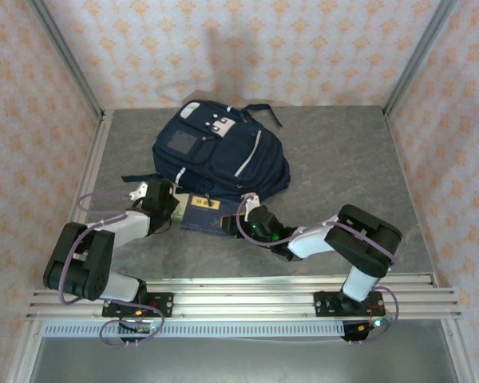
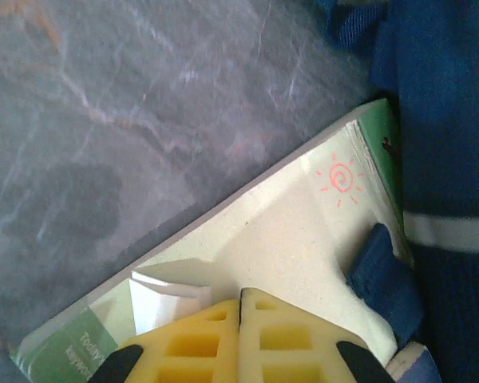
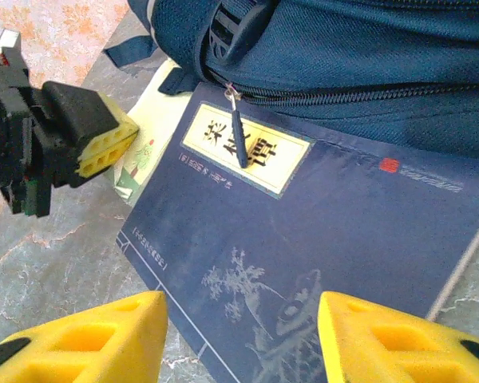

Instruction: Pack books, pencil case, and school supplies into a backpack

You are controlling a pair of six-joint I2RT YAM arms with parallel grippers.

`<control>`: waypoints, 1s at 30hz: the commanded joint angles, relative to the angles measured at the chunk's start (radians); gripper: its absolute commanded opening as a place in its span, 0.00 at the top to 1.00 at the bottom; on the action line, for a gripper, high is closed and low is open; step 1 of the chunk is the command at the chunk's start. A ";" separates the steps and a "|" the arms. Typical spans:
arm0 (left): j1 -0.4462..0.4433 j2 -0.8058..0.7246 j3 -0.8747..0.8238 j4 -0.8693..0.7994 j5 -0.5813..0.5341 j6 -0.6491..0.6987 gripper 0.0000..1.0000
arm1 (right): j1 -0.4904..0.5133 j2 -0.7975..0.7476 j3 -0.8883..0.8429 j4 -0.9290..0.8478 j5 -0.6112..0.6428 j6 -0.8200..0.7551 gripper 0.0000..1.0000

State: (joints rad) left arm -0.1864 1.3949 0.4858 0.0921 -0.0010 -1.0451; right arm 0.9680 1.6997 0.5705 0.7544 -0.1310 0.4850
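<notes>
The navy blue backpack [image 1: 219, 155] lies flat at the back of the table, left of centre. One navy book [image 3: 319, 239] with a yellow label lies against its near edge [image 1: 205, 214], part of it tucked under the backpack [image 3: 367, 56]. A zipper pull rests on the label. My right gripper [image 3: 243, 335] hovers open over the book's near end, its fingers spread on either side. A pale green-edged packet [image 2: 303, 231] lies left of the book, partly under the backpack [image 2: 447, 120]. My left gripper [image 2: 241, 299] is shut, its tips over the packet, with nothing visible between them.
A dark blue strap end [image 2: 383, 275] lies on the packet's corner. Grey marbled tabletop [image 2: 128, 120] stretches to the left of the packet. Patterned walls and metal frame posts [image 1: 72, 64] enclose the table on three sides.
</notes>
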 commanded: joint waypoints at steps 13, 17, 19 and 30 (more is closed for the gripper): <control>-0.411 -0.341 -0.069 -0.333 -0.033 -0.150 0.92 | 0.000 -0.011 0.030 -0.053 0.075 0.009 0.48; -0.414 -0.453 -0.007 -0.489 -0.133 -0.069 0.88 | -0.002 -0.028 0.132 -0.258 0.042 0.007 0.47; -0.396 -0.501 0.016 -0.544 -0.212 -0.010 0.84 | -0.002 -0.022 0.180 -0.327 -0.012 0.006 0.46; -0.117 -0.188 0.174 -0.311 -0.044 0.220 0.52 | -0.006 -0.017 0.213 -0.358 -0.017 0.074 0.46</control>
State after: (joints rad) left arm -0.3275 1.1217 0.5865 -0.3023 -0.0753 -0.8951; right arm 0.9676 1.6985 0.7963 0.4030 -0.1509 0.5278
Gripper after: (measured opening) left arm 0.479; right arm 0.536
